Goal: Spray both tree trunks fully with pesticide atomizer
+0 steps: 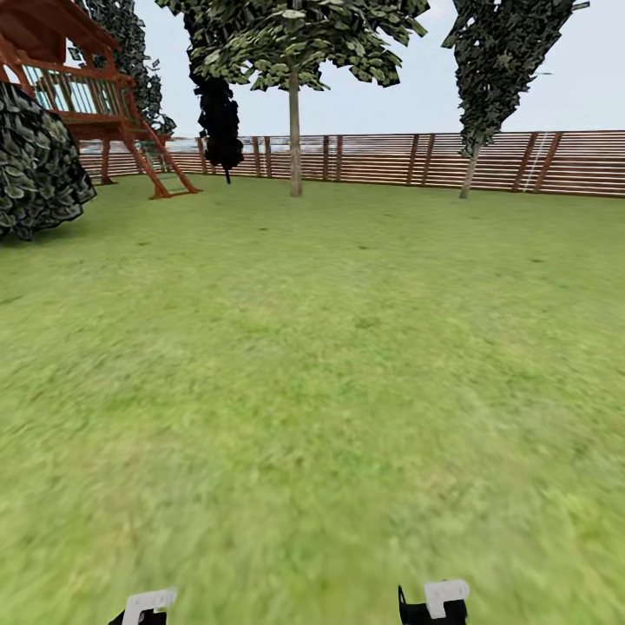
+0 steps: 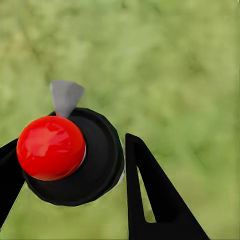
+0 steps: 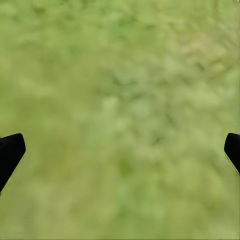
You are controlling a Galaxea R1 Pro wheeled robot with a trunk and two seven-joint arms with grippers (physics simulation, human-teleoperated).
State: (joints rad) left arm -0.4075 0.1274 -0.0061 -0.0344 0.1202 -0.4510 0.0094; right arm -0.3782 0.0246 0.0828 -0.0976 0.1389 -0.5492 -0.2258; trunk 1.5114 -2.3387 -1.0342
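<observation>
While the left gripper (image 2: 70,185) clenched the pesticide atomizer (image 2: 70,155), pickup looked done | right gripper (image 3: 120,150) released over lawn (image 1: 312,391) | two tree trunks (image 1: 295,139) (image 1: 470,174) stood far off by the fence (image 1: 382,158), no specks visible; spraying remained.

I see a red-brown wooden play tower (image 1: 82,95) at far left, raised deck with railing, slanted ladder legs running down to the grass. In front of it at the left edge, a round dark bush (image 1: 39,165) with mottled leaves. A thin-stemmed black tree (image 1: 220,117) stands near the back, just right of the tower's ladder. Pale grey-blue sky (image 1: 365,100) above, hazy, no clouds I can make out.
</observation>
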